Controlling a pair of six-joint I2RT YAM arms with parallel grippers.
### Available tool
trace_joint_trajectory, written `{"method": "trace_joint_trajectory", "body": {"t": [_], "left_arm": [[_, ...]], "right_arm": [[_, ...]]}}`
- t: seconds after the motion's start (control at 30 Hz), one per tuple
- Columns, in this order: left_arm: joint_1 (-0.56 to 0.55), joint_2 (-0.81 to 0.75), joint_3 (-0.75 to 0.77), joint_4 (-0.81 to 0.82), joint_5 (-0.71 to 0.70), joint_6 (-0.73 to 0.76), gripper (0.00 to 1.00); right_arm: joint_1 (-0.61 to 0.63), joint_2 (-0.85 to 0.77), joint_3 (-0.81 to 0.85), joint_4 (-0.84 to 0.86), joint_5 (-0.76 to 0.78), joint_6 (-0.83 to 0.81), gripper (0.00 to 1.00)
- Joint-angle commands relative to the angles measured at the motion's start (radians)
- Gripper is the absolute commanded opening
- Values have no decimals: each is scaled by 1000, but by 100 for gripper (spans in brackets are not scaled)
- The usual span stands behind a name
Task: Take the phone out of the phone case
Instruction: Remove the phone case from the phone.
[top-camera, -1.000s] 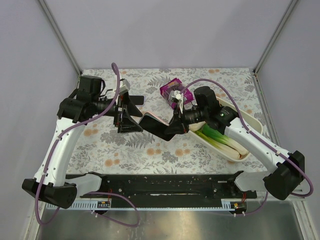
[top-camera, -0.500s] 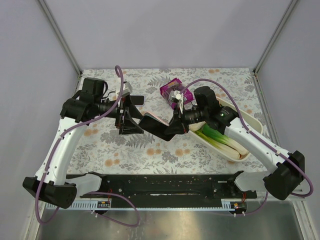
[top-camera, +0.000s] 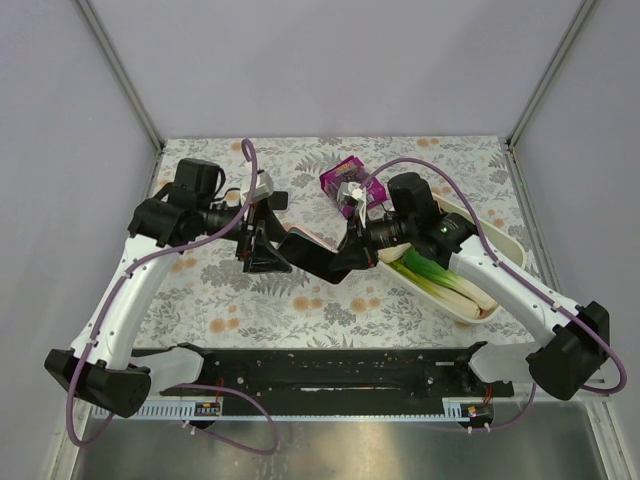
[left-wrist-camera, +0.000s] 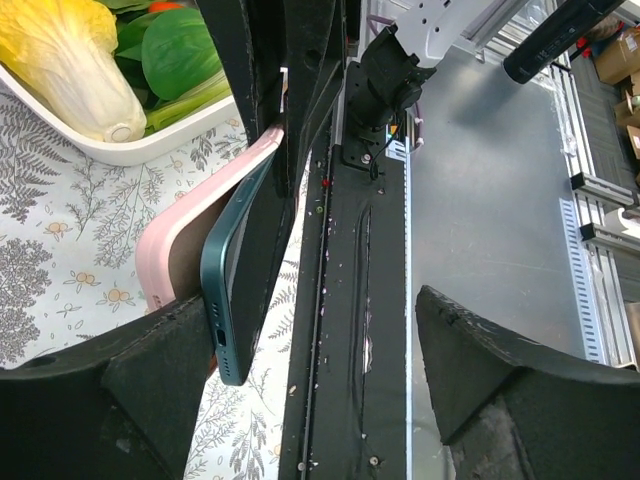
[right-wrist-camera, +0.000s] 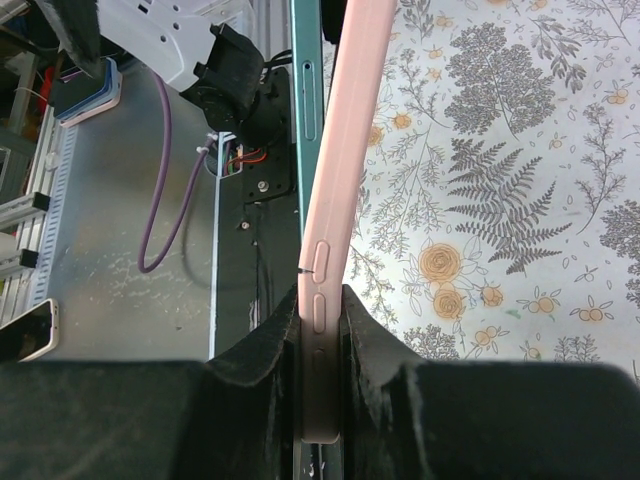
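Half done, I'd say: my right end effector (right-wrist-camera: 322, 330) is clamped on the case (right-wrist-camera: 345, 150), mid-air over the desk (top-camera: 420, 160), and one end of the phone (left-wrist-camera: 240, 280) sits peeled out. My left end effector (left-wrist-camera: 310, 320) gapes open around that end, gripping nothing.

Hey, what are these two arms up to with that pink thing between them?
They are trying to get a phone out of its case. The right arm's fingers are clamped on one end of the pink case, holding it up on edge. The left arm's fingers are spread open around the other end, where the teal phone pokes out of the case. The phone is not out yet; its end at the right arm's fingers still sits in the case.
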Motion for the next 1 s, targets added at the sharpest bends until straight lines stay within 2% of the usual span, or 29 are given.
{"method": "trace_joint_trajectory", "body": {"t": [0.0, 0.2, 0.3, 0.57, 0.77, 0.93, 0.97], "left_arm": [[-31, 6, -9, 17, 12, 26, 78], [-59, 21, -18, 25, -4, 34, 63], [-68, 26, -22, 34, -10, 34, 51], [-83, 32, -16, 51, -54, 25, 2], [-89, 23, -11, 73, -119, 39, 0], [-109, 3, -14, 88, -215, 118, 0], [-120, -7, -20, 97, -244, 137, 0]], "right_arm": [[-4, -10, 40, 68, -16, 11, 0], [-5, -7, 40, 69, -16, 14, 0], [-5, -8, 39, 69, -15, 13, 0], [-4, -11, 33, 69, -13, 13, 0], [-5, -14, 8, 99, 1, 20, 0], [-4, -11, -21, 152, 37, 43, 0], [-4, -10, -22, 155, 48, 45, 3]]}}
